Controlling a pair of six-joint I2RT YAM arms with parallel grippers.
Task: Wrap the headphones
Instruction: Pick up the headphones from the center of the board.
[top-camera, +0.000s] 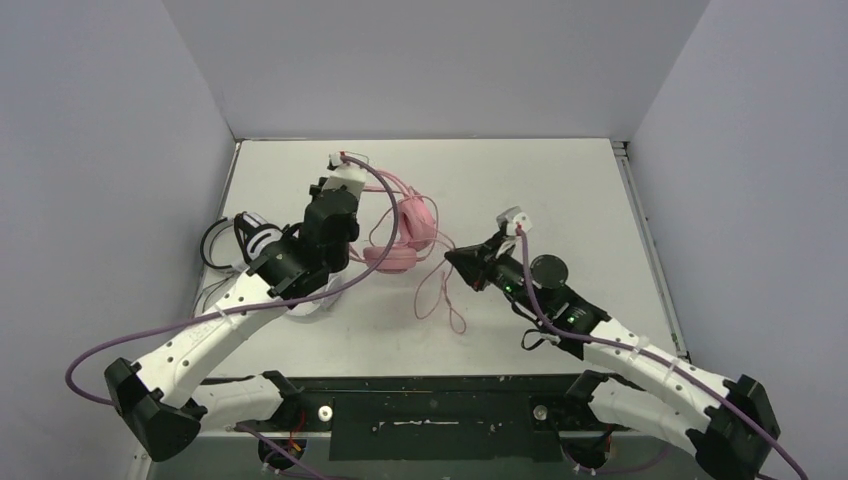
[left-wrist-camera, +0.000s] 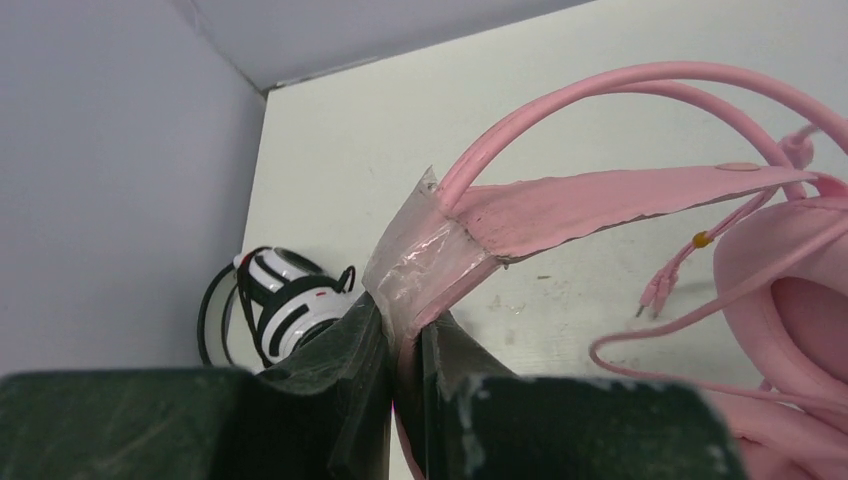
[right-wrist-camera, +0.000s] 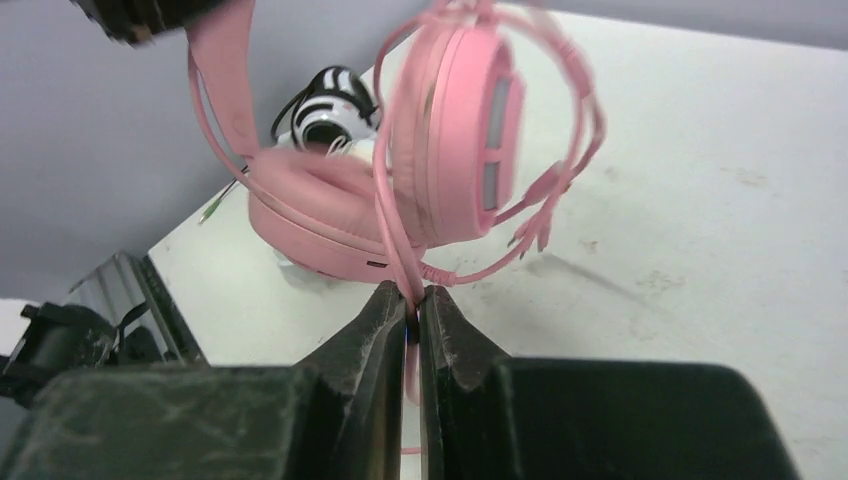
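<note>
The pink headphones (top-camera: 405, 235) are held up over the middle of the table. My left gripper (left-wrist-camera: 405, 320) is shut on the taped end of their pink headband (left-wrist-camera: 600, 200); in the top view this gripper (top-camera: 360, 225) sits just left of the earcups. My right gripper (right-wrist-camera: 412, 300) is shut on the thin pink cable (right-wrist-camera: 395, 240) right below the earcups (right-wrist-camera: 450, 130). From above, the right gripper (top-camera: 452, 258) points left at the headset, and the loose cable (top-camera: 440, 295) trails onto the table. Black-and-white headphones (top-camera: 245, 235) lie by the left wall.
A white object (top-camera: 305, 303) shows partly under my left forearm. A black round disc (top-camera: 548, 270) is part of my right wrist. Grey walls close in the table on the left, back and right. The black-and-white headset (left-wrist-camera: 285, 300) lies far below my left fingers.
</note>
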